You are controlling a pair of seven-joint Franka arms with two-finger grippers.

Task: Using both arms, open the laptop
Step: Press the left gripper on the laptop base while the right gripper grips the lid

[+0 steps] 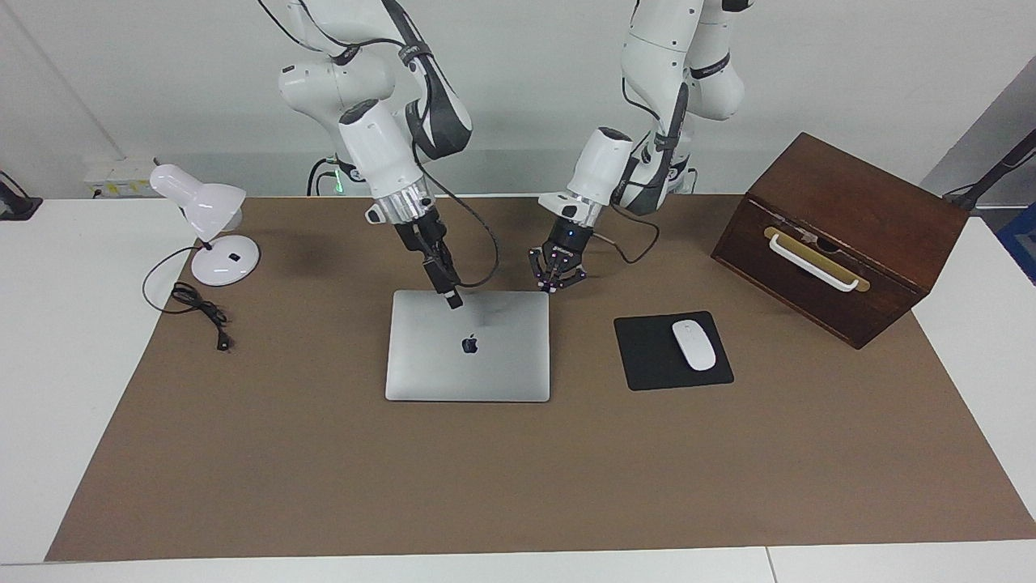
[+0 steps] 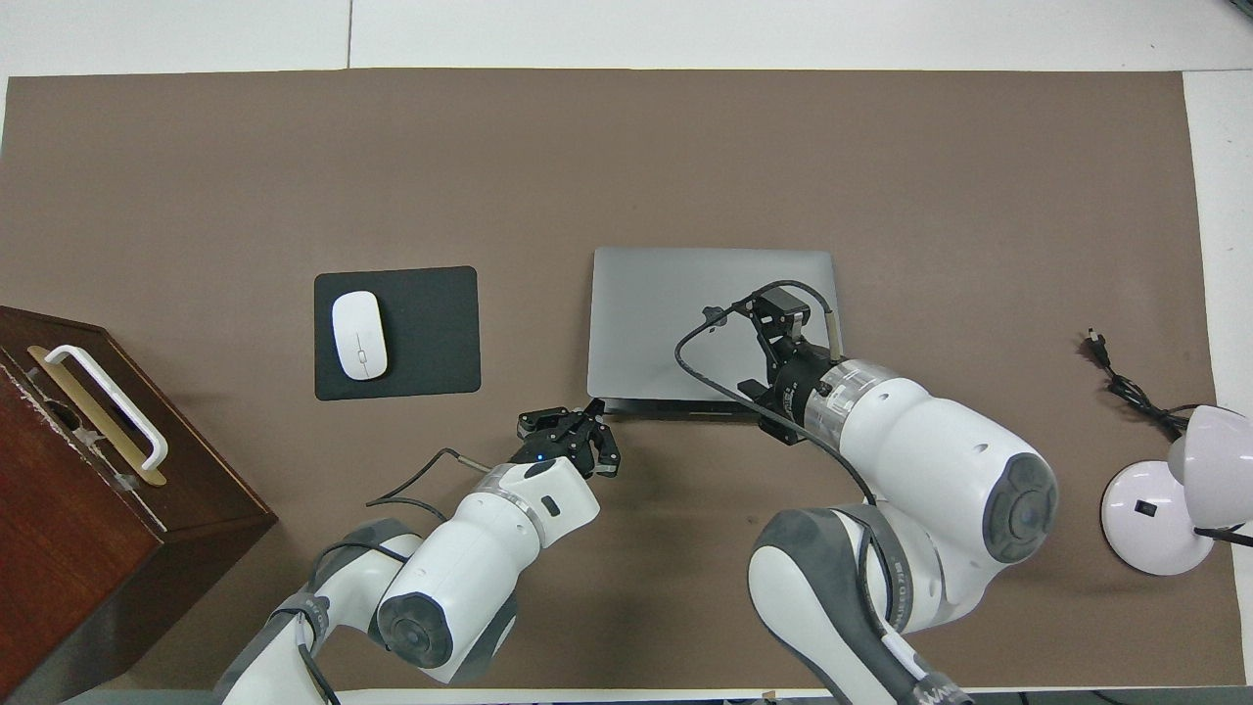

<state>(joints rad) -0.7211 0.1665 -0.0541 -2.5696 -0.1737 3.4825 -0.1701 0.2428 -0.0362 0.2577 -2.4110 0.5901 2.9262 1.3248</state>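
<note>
Brown matting is covering the counter (image 1: 518, 486) you are looking at, and the laptop (image 1: 468, 356) is lying closed and flat near its middle, lid logo up. You are seeing the right tool (image 1: 455, 303) hovering with its tip above the lid near the laptop edge closest to the robots; whether its fingers are spread or pressed together cannot be told. The left tool (image 1: 555, 279) is hanging with fingertips pressed together, holding nothing, just beside the laptop corner nearest the left arm. A mouse (image 1: 694, 345) is sitting on a black mouse pad (image 1: 647, 356) toward the left arm's end.
</note>
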